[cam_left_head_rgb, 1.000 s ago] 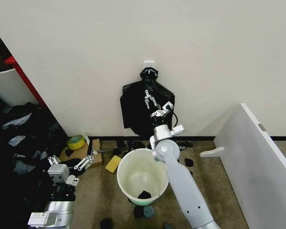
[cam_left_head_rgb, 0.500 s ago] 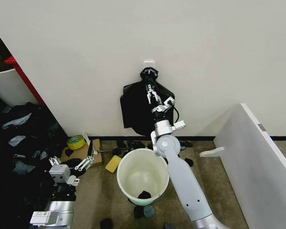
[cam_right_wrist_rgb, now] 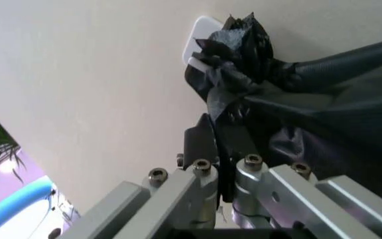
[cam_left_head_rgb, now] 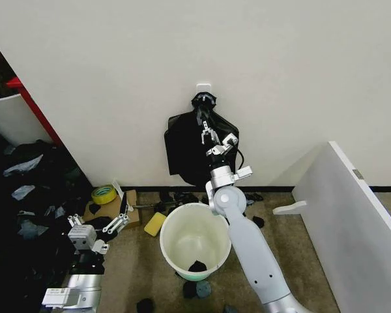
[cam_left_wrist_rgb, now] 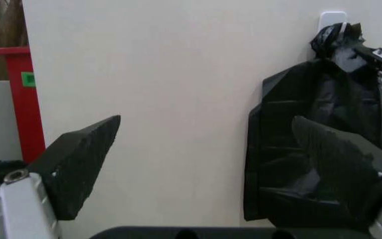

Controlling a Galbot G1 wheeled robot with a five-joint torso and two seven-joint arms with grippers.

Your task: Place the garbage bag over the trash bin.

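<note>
The fetching step was under way: the right pincer (cam_left_head_rgb: 206, 132) was closed on the bundle of black bags (cam_left_head_rgb: 182, 153) hanging from the wall hook (cam_left_head_rgb: 204, 85), so one bag would need peeling free for the white trash bin (cam_left_head_rgb: 171, 225) on the floor below, while the left pincer (cam_left_head_rgb: 117, 220) idled open low beside it.

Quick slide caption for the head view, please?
Right gripper at the hanging black bags; white bin below.

Head high, both wrists toward shared wall hook (cam_left_head_rgb: 204, 85)

Glossy black garbage bag (cam_left_head_rgb: 186, 147), white trash bin (cam_left_head_rgb: 194, 242) — green base, yellow tape roll (cam_left_head_rgb: 104, 193)
</note>
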